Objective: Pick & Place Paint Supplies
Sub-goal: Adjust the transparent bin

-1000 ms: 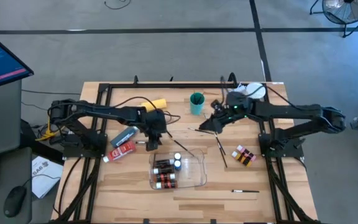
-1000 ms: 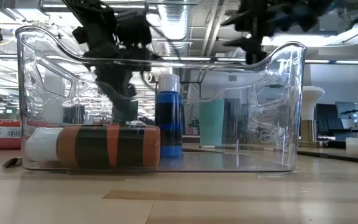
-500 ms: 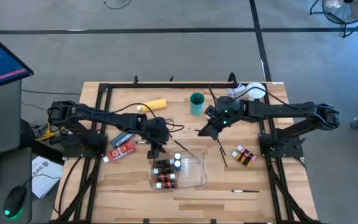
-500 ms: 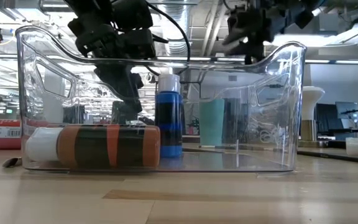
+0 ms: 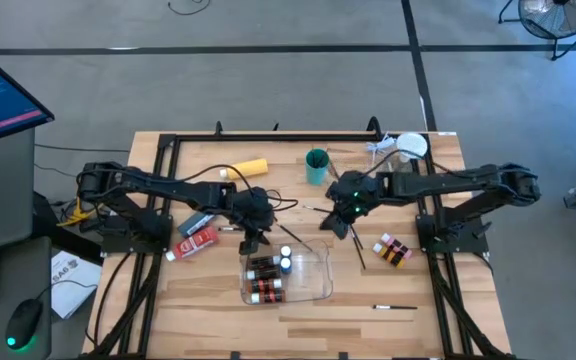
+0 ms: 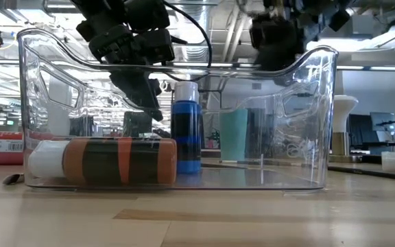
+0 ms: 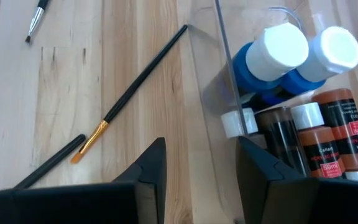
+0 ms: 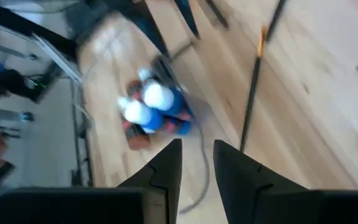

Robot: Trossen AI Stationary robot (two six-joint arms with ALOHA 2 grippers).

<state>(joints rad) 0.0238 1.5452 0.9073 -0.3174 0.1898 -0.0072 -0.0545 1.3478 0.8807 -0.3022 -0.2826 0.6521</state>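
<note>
Clear plastic tray [image 5: 320, 283] already holds the paint bottles [image 5: 265, 278]; your left gripper [image 7: 199, 168], fingers spread and empty, hovers at its wall beside a loose paint brush [image 7: 135, 89]. Descend carelessly and you may clip the rim.

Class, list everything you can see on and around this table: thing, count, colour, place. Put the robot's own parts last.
Clear tray: one, table's front middle.
Brown bottles: several, white caps, lying in the tray.
Blue bottles: two, white caps, upright in the tray.
Teal cup: one, table's back middle.
Yellow bottle: one, back left.
Red tube: one, left of the tray.
Small bottles: a cluster, right side.
Brushes: several, dark handles, loose on the wood.
Left gripper: one, dark, empty, at the tray's back left corner.
Right gripper: one, dark, empty, over the brushes.
</note>
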